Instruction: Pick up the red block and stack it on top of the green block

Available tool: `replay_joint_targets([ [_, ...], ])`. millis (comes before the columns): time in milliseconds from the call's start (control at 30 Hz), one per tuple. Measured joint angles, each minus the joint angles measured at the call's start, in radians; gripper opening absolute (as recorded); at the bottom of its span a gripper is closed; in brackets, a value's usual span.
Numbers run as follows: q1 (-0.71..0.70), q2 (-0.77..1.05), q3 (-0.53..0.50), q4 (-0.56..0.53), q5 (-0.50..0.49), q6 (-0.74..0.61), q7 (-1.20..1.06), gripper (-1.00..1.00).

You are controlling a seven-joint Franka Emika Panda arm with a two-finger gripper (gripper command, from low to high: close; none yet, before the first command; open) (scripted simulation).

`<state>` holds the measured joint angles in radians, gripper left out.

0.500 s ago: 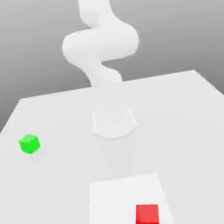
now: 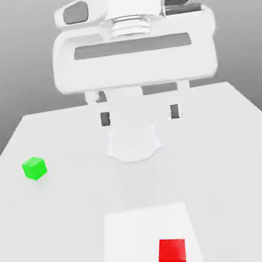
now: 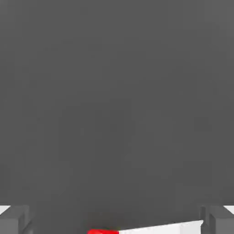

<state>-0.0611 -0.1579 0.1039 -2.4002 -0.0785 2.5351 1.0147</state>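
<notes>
- On the bench [image 2: 231,140], exterior view's left: green block [image 2: 34,168], resting alone, well apart from the end effector.
- Near edge, on a paler square patch [image 2: 131,241]: red block [image 2: 172,257], untouched.
- Above, end effector [image 2: 140,115] hangs fingers apart, holding nothing.
- Hand view: red block's edge [image 3: 103,231] visible.

Small matte bright red cube [image 2: 173,257], unmarked, resting flat on a paler square patch of the white table, near the exterior view's lower edge; it lies well below and in front of the two dark fingertips [image 2: 105,119], closer to the one on the exterior view's right, and apart from both. In the hand view a sliver of the red cube [image 3: 103,231] shows between the fingertips. Small matte bright green cube [image 2: 34,168], unmarked, sitting flat, well apart toward the exterior view's left of the fingertips.
</notes>
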Motion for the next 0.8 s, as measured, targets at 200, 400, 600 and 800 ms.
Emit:
replay_joint_targets([
  [200,0.007,0.216,0.01,-0.034,-0.004,0.081,0.057,0.0],
  [400,0.021,0.43,0.007,-0.05,0.002,0.19,0.092,0.0],
  [600,0.038,0.537,-0.015,-0.035,-0.023,0.277,0.112,-1.0],
  [800,0.029,0.492,-0.003,-0.042,-0.012,0.239,0.104,-1.0],
])
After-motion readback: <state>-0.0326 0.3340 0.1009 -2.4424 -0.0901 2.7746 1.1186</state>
